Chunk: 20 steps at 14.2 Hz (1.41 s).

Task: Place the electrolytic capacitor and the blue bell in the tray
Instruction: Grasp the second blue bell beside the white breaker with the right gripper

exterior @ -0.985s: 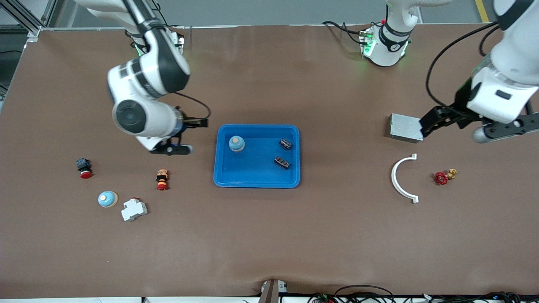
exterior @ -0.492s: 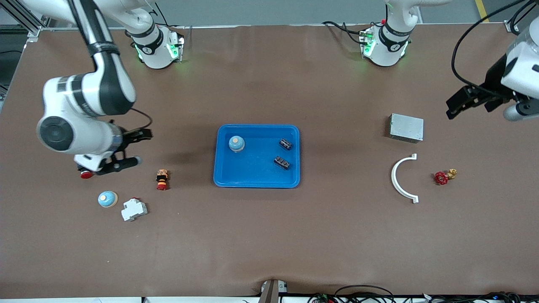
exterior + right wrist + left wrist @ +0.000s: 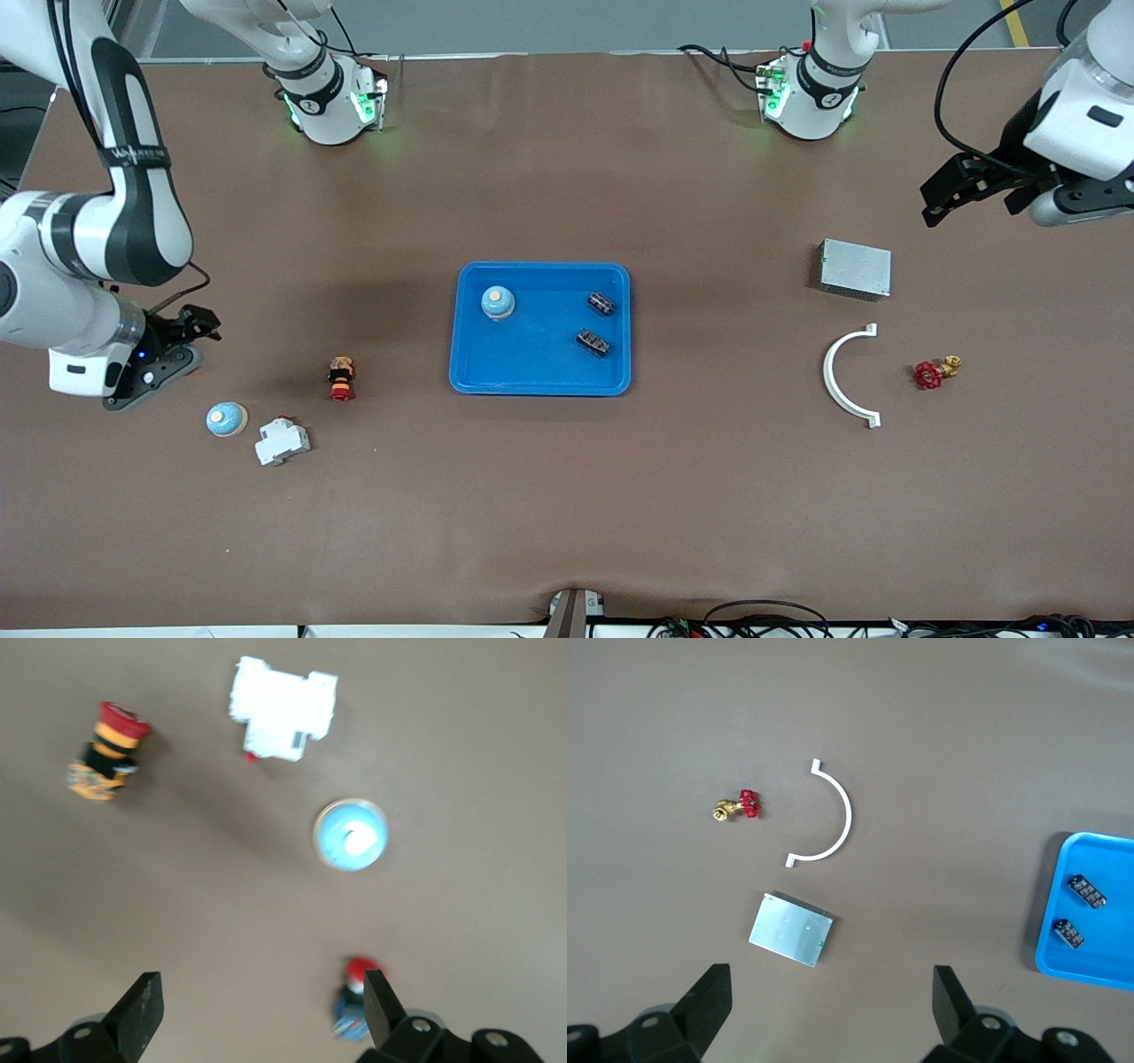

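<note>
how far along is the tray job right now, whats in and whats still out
Done: the tray holds one blue bell and two capacitors.

In hand: nothing. The right gripper is open over the table's right-arm end; the left gripper is open above the grey metal box.

Left: a second blue bell lies beside the white breaker.

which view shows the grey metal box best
The left wrist view: the grey metal box fills more of the picture there, with its speckled top and one edge strip clear. The front view shows it smaller, beside the white curved bracket. The right wrist view does not show it at all.
</note>
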Tool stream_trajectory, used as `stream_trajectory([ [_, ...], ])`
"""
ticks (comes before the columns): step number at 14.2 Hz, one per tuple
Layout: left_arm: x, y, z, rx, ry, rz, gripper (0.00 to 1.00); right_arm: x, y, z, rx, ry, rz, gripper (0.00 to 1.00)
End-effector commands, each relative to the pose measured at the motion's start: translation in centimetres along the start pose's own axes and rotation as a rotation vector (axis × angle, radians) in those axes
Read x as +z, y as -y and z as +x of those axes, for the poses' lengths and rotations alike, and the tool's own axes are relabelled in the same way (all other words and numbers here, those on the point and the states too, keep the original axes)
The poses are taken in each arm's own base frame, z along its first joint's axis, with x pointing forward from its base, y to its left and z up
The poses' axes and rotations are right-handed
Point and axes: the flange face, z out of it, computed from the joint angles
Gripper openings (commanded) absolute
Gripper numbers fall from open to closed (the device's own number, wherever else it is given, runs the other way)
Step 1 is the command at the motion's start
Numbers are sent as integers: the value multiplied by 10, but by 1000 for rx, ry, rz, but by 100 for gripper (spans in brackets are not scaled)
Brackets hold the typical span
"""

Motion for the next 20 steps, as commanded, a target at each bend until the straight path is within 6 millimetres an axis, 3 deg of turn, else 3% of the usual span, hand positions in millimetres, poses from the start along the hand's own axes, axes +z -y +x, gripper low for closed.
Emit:
stream_trajectory([
  [1,3,-2,0,34,6,-15,100,37,-13,14,-113,-16,-59,100],
  [7,8,-1,3,68,-2,-11,100,95,-66,31,-195,-27,-77,100],
  [15,9,9,-2,89,18,-7,100,133,-59,41,-186,-24,-15,100],
  [17,7,27,3,125,16,-16,100,142,-59,40,-180,-25,-6,100],
  [20,7,26,0,115,37,-29,100,154,-57,42,-171,-30,13,100],
])
